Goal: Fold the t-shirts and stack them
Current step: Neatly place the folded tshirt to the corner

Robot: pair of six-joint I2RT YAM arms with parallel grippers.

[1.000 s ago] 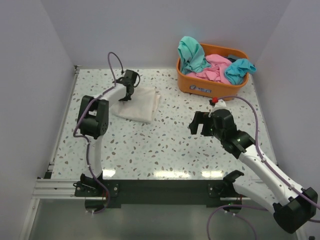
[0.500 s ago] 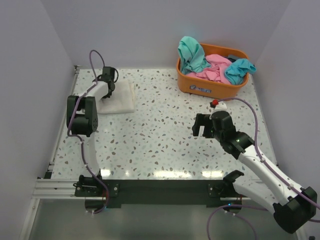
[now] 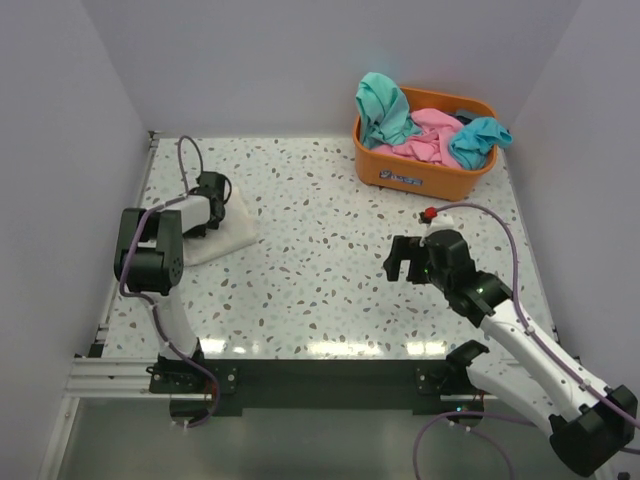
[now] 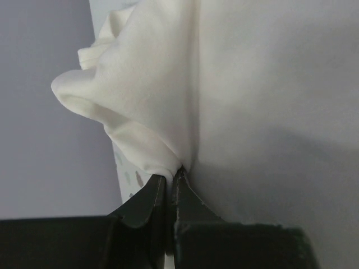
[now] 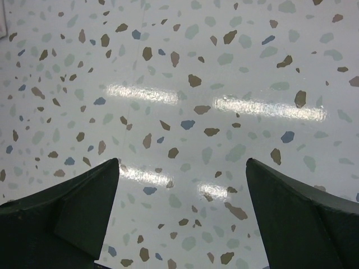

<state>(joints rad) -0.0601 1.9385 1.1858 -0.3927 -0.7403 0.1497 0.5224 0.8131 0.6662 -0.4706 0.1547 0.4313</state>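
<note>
A folded cream-white t-shirt (image 3: pixel 222 236) lies at the table's left side, near the wall. My left gripper (image 3: pixel 212 198) is shut on its edge; in the left wrist view the dark jaws pinch a fold of the cream-white t-shirt (image 4: pixel 168 112) at my left gripper (image 4: pixel 170 175). Teal and pink t-shirts (image 3: pixel 425 130) are heaped in the orange basket (image 3: pixel 400 172) at the back right. My right gripper (image 3: pixel 405 258) hovers open over bare table at centre right, and the right wrist view shows my right gripper (image 5: pixel 182 168) with only speckled tabletop between its fingers.
The speckled table (image 3: pixel 320 250) is bounded by grey walls on the left, back and right. A metal rail (image 3: pixel 300 378) runs along the near edge by the arm bases. A small red-and-white fitting sits on top of my right gripper.
My left gripper has dragged the folded cream-white t-shirt leftward and nearer, from the table's back centre-left to beside the left wall. The right gripper has drifted slightly nearer, still open.
</note>
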